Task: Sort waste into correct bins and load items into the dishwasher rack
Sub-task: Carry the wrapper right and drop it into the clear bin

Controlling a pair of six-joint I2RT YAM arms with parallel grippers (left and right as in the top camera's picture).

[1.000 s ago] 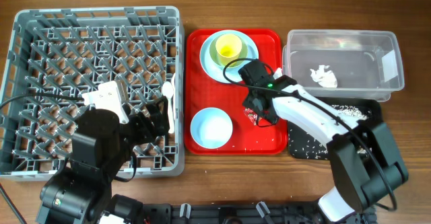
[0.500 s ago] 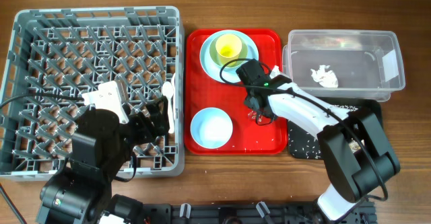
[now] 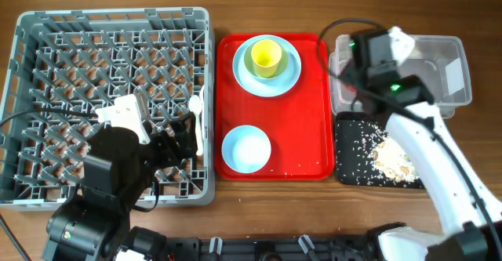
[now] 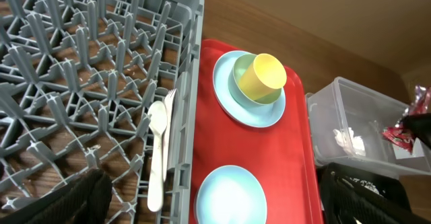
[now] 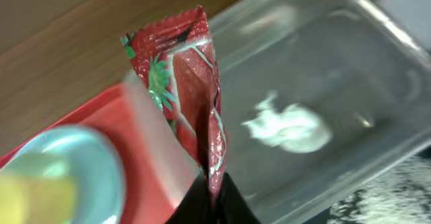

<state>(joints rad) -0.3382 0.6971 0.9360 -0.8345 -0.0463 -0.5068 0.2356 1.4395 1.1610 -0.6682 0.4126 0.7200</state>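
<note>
My right gripper (image 5: 214, 180) is shut on the red snack wrapper (image 5: 182, 83), which stands up from the jaws. It hangs over the left rim of the clear tub (image 3: 451, 73), where the white napkin (image 5: 289, 126) lies. The wrapper (image 4: 411, 120) also shows in the left wrist view. The black tray (image 3: 353, 147) holds rice-like crumbs (image 3: 392, 159). On the red tray (image 3: 310, 135) sit the blue plate (image 3: 289, 71) with the yellow-green cup (image 3: 266, 56), and the blue bowl (image 3: 246, 149). My left gripper (image 3: 176, 139) stands open over the grey rack (image 3: 47, 57), near the spoon (image 4: 156, 150) and fork (image 4: 170, 101).
The rack fills the left half of the table, with my left arm's body over the middle of its front edge. The red tray lies between the rack and the two bins. A few crumbs dot the red tray's front edge (image 3: 294, 171).
My right gripper shut on the wrapper on the red tray, then lifted it up and to the right, over the clear tub's left rim. The left arm stayed still.
</note>
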